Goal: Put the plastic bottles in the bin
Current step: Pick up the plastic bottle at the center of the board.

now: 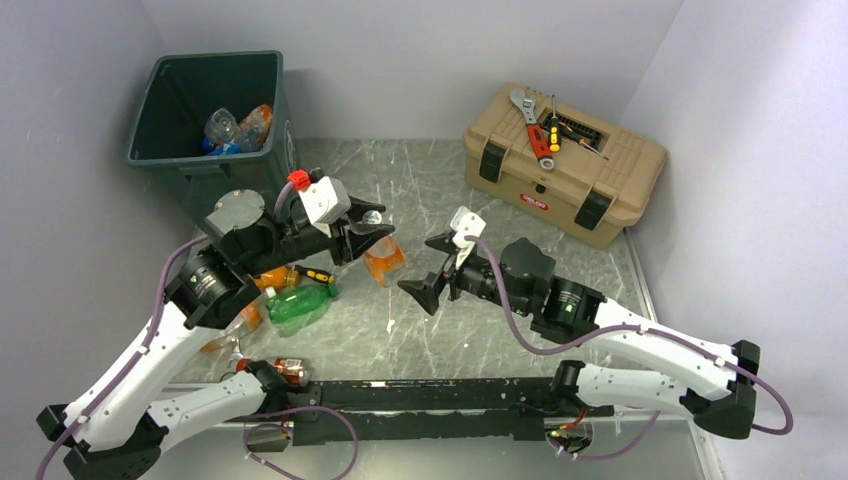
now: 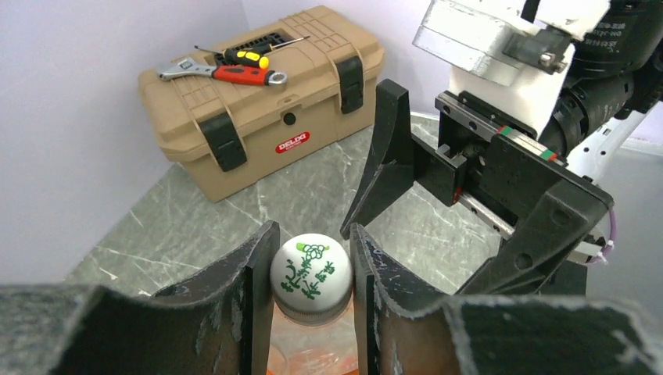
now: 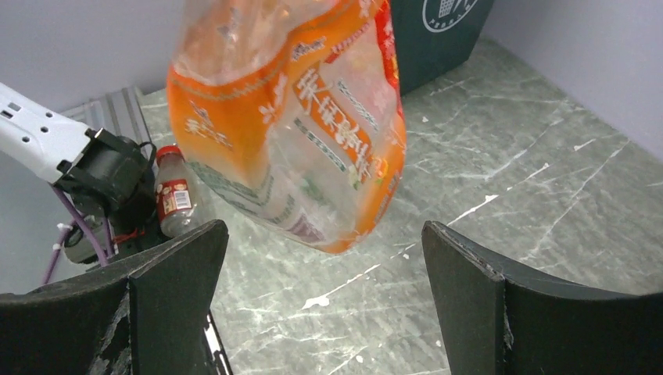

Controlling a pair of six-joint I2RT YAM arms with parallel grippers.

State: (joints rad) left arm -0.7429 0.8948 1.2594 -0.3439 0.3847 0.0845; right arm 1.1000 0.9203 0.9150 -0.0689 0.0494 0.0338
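left gripper [image 1: 375, 236] pinching the white printed cap [image 2: 310, 273] of a crumpled clear plastic bottle with orange label [image 3: 297, 133], hung above the grey marbled table [image 1: 430, 190]. right gripper [image 1: 430, 267] spread wide beside it. at least two binned bottles [image 1: 238, 128] lie in the dark green bin [image 1: 215, 57]. several loose bottles [image 1: 298, 305] lie on the table, yet to be moved.

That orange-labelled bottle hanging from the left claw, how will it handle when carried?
Probably light: the orange-labelled bottle looks clear and empty. Its dented walls suggest it crumples if squeezed. Held only at the white cap by the left claw, it may swing.
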